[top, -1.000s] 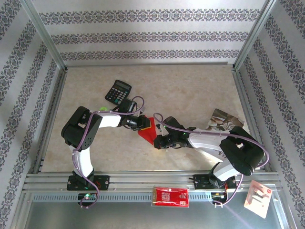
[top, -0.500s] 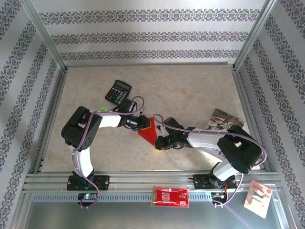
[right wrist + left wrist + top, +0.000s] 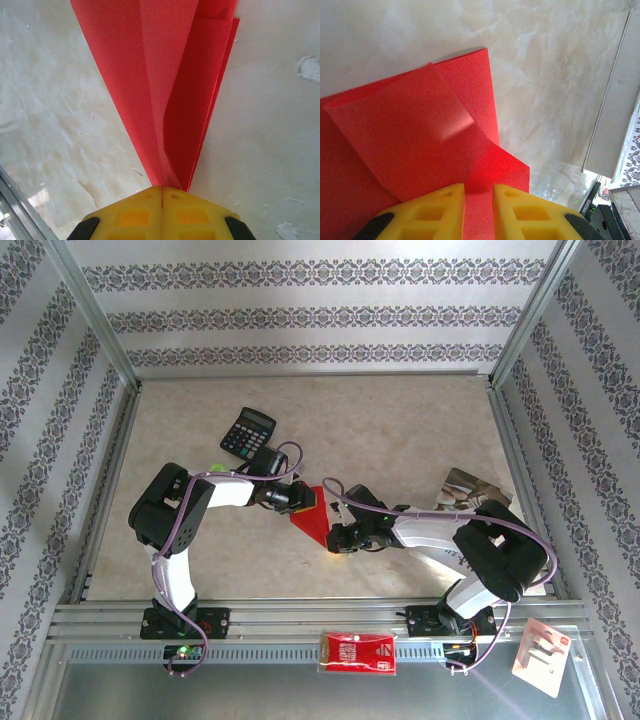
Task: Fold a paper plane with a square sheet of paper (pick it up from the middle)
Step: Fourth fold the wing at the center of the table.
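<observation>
Leftmost, the left gripper [image 3: 479,195], fingers still apart, is at one edge of the bright red, partly folded paper plane [image 3: 313,518], which sits between both arms near the middle of the beige marbled worktop [image 3: 400,430]; the right gripper [image 3: 162,192], fingers pressed together, pinches its pointed tip.

Paper plane [image 3: 312,516]: both ends covered by left gripper [image 3: 298,500] and right gripper [image 3: 337,537], cropped at picture edges in wrist views; booklet [image 3: 462,490] partly behind right arm.
</observation>
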### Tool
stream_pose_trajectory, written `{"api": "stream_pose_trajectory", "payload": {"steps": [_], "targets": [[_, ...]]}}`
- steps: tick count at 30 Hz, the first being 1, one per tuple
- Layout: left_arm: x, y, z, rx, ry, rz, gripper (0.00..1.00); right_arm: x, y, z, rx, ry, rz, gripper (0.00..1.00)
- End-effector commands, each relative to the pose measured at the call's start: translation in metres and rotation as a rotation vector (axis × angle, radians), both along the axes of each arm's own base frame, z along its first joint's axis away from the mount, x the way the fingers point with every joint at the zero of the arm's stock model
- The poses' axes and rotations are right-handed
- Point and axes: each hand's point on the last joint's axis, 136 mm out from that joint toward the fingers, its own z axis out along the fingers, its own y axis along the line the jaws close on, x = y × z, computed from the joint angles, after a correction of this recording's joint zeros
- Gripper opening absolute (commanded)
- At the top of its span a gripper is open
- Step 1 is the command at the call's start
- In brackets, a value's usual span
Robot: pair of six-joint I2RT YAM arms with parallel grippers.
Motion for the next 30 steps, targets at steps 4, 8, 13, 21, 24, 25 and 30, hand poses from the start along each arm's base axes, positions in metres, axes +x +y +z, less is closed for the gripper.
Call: {"api": "stream_pose_trajectory", "payload": {"steps": [4,8,13,21,24,25,30], "targets": [[-0.012,0.027,-0.039,0.142,0.087,0.034,0.21,-0.011,-0.013,-0.021,-0.042,0.036,-0.007,0.03],[-0.012,0.031,-0.042,0.159,0.090,0.043,0.21,-0.028,-0.024,-0.034,-0.071,0.075,-0.022,0.02],[-0.016,0.038,-0.053,0.210,0.113,0.042,0.21,-0.038,-0.030,-0.039,-0.082,0.090,-0.035,0.01],[-0.025,0.048,-0.069,0.256,0.148,0.059,0.19,-0.047,-0.031,-0.038,-0.082,0.097,-0.034,0.00],[-0.027,0.049,-0.071,0.262,0.152,0.060,0.19,-0.049,-0.031,-0.036,-0.079,0.096,-0.034,0.00],[-0.027,0.050,-0.071,0.263,0.151,0.060,0.19,-0.050,-0.031,-0.036,-0.079,0.096,-0.035,0.00],[-0.028,0.050,-0.072,0.271,0.152,0.057,0.19,-0.054,-0.032,-0.033,-0.075,0.094,-0.037,0.00]]}}
